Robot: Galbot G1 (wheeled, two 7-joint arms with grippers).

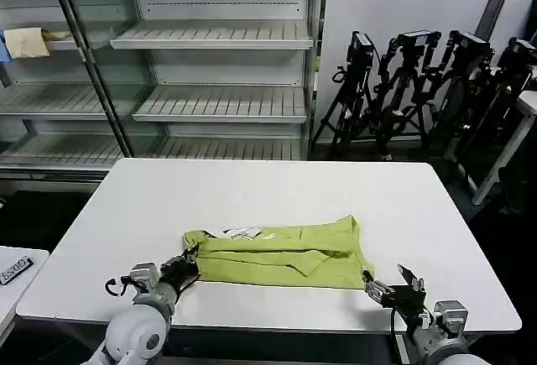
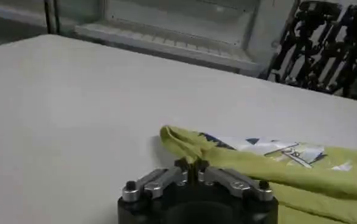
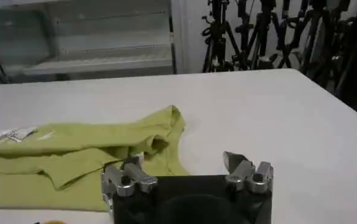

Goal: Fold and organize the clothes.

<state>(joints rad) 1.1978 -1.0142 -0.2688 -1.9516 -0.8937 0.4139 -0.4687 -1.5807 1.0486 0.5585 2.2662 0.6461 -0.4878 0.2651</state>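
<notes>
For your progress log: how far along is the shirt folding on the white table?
Partly done: the green shirt lies folded into a long band on the table. In hand: the left hand is shut on its left end; the right hand is open beside its right end. Left: folding it smaller.

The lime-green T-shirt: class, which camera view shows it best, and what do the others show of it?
The head view: the whole T-shirt lies folded into a band near the table's front edge. The left wrist view has one end, bunched at the left pincer, with printed white fabric. The right wrist view has the other end beside the open right pincer.
</notes>
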